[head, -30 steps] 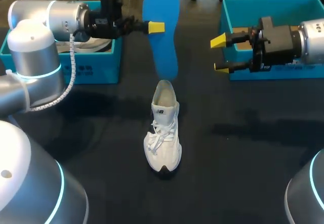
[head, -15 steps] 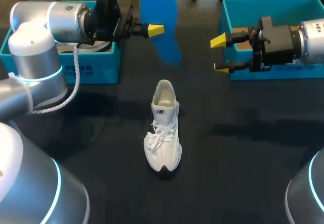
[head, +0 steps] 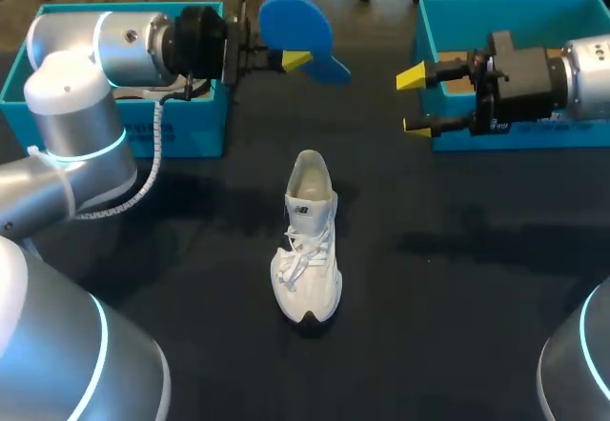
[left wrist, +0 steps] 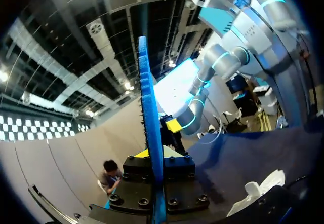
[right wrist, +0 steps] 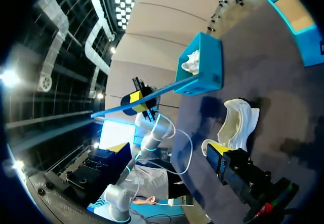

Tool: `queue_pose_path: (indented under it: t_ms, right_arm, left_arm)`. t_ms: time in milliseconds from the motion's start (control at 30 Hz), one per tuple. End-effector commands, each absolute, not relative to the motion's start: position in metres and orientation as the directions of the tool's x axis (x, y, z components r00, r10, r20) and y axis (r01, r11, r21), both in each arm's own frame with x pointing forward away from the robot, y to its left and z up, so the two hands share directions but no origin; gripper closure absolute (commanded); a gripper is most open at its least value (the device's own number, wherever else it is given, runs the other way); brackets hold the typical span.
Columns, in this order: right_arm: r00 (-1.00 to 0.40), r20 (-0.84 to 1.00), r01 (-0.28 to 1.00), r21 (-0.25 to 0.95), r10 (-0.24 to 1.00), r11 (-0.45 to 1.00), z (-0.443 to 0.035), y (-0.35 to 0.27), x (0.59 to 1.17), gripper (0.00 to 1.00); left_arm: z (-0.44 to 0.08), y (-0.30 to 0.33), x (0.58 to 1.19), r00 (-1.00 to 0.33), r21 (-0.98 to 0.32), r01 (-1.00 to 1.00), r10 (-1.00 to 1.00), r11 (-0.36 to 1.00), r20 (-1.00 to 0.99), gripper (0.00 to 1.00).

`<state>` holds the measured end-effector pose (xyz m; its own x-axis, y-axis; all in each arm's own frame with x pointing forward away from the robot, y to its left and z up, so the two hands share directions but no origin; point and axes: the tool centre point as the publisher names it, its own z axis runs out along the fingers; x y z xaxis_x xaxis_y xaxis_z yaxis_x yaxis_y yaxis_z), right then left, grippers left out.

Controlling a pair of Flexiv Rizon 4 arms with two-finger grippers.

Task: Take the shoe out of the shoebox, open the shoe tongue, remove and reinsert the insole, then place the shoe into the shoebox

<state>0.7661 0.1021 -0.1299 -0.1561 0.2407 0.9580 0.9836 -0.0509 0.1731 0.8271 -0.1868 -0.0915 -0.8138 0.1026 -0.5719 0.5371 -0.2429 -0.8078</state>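
Observation:
The white shoe (head: pixel 307 240) stands upright on the dark table, toe towards the near edge, collar open. My left gripper (head: pixel 294 59) is shut on the blue insole (head: pixel 295 23), held in the air beyond the shoe's heel, standing steeply on end. In the left wrist view the insole (left wrist: pixel 150 122) shows edge-on between the fingers, and the shoe (left wrist: pixel 263 188) lies below to one side. My right gripper (head: pixel 415 103) stands open and holds nothing, in front of the right blue shoebox (head: pixel 505 7). The right wrist view shows the shoe (right wrist: pixel 238 117) and the held insole (right wrist: pixel 152 93).
A second blue box (head: pixel 181 130) stands at the back left, under my left arm; in the right wrist view this box (right wrist: pixel 205 67) holds something white. The right shoebox has a brown floor.
My left wrist has turned, swinging the insole from showing its broad face to the head camera to standing steeply on end. The shoe and my right arm have not moved.

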Motion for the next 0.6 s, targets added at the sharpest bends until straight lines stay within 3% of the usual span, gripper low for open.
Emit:
queue_pose_path:
  t_ms: [33, 333, 600]
  right_arm:
    - [-0.156, 0.957, 0.983, 0.173, 0.243, -0.053, -0.1302, 0.1038, 0.7661, 0.00]
    - [-0.156, 0.957, 0.983, 0.173, 0.243, -0.053, -0.1302, 0.1038, 0.7661, 0.00]
    - [-0.156, 0.957, 0.983, 0.173, 0.243, -0.053, -0.1302, 0.1038, 0.7661, 0.00]
  left_arm:
    - [-0.0942, -0.1890, 0.8316, -0.482, -0.474, 0.815, 0.064, -0.333, -0.874, 1.00]
    - [-0.0959, -0.1878, 0.8264, -0.210, -0.211, 0.916, 0.039, -0.342, -0.977, 1.00]
    - [-0.0984, -0.1873, 0.8234, -0.056, -0.050, 0.953, -0.013, -0.299, -0.998, 1.00]
